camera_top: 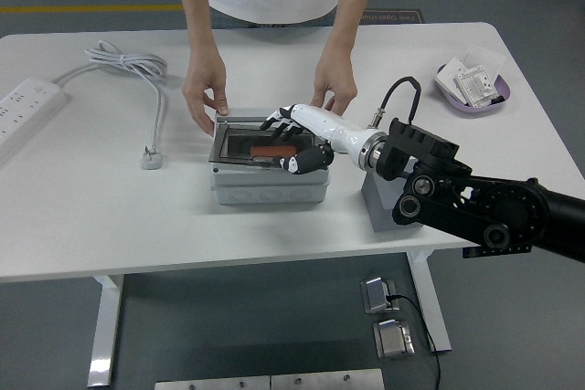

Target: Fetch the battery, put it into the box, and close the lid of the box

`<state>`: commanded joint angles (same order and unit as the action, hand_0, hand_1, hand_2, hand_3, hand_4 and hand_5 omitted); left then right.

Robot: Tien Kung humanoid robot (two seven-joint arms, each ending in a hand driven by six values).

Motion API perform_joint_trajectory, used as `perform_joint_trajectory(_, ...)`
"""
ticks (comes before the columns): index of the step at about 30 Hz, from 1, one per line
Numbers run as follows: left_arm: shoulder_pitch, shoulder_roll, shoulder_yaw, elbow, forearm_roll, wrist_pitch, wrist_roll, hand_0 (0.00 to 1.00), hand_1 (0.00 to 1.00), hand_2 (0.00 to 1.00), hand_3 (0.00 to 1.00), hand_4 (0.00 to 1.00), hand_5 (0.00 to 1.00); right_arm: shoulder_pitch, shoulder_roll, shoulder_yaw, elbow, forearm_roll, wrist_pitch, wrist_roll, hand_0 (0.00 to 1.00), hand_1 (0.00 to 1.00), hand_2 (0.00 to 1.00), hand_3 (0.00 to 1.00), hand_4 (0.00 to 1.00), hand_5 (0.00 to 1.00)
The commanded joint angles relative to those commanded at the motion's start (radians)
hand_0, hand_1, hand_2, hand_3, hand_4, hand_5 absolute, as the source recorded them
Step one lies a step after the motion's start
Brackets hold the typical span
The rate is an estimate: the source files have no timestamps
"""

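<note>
While its fingers [291,139] lie spread, the white-shelled right hand [302,139] presses the translucent lid [239,139] onto the grey plastic box [267,184].

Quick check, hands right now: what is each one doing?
Right robot hand: open, fingers spread flat on the lid of the box, holding nothing.
Left robot hand: not in view.

battery [271,150] partly hidden under right hand [302,141], power strip [26,107] cropped
</note>
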<state>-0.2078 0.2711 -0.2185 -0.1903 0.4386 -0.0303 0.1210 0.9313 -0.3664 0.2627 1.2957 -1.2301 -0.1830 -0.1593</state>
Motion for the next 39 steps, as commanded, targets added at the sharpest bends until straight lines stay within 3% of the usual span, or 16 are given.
perform_joint_trajectory(10, 0.004, -0.004, -0.034, 0.002, 0.027, -0.001, 0.010, 0.594, 0.691, 0.544, 0.593, 0.480, 0.170, -0.071, -0.075, 0.157, -0.002, -0.048, 0.058, -0.044, 0.693, 0.659, 0.688, 0.777, 0.677, 0.123)
perform_joint_trajectory(17, 0.014, -0.009, -0.049, 0.004, 0.031, 0.000, 0.014, 0.592, 0.691, 0.543, 0.590, 0.479, 0.174, -0.214, -0.157, 0.344, 0.027, -0.148, 0.091, -0.084, 0.694, 0.642, 0.678, 0.766, 0.681, 0.121)
perform_joint_trajectory(21, 0.022, -0.014, -0.054, 0.006, 0.027, 0.001, 0.014, 0.592, 0.691, 0.543, 0.590, 0.479, 0.174, -0.328, -0.167, 0.493, 0.086, -0.230, 0.073, -0.064, 0.694, 0.642, 0.678, 0.766, 0.681, 0.121)
perform_joint_trajectory(26, 0.030, -0.021, -0.039, 0.007, 0.003, 0.003, 0.009, 0.592, 0.691, 0.542, 0.590, 0.477, 0.177, -0.499, -0.110, 0.685, 0.106, -0.232, -0.009, 0.051, 0.683, 0.637, 0.666, 0.734, 0.698, 0.138)
perform_joint_trajectory(33, 0.036, -0.028, -0.025, 0.008, -0.015, 0.006, 0.002, 0.591, 0.691, 0.542, 0.589, 0.470, 0.173, -0.723, -0.012, 0.925, 0.028, 0.016, -0.158, 0.314, 0.687, 0.630, 0.651, 0.706, 0.704, 0.146)
perform_joint_trajectory(35, 0.037, -0.030, -0.021, 0.009, -0.020, 0.006, 0.000, 0.592, 0.690, 0.542, 0.589, 0.464, 0.168, -0.781, 0.018, 0.975, 0.011, 0.100, -0.161, 0.398, 0.692, 0.619, 0.640, 0.675, 0.726, 0.156)
perform_joint_trajectory(39, 0.038, -0.032, -0.006, 0.009, -0.037, 0.007, -0.006, 0.592, 0.690, 0.542, 0.589, 0.464, 0.168, -0.862, 0.055, 1.008, 0.012, 0.253, -0.120, 0.551, 0.692, 0.619, 0.640, 0.675, 0.726, 0.156)
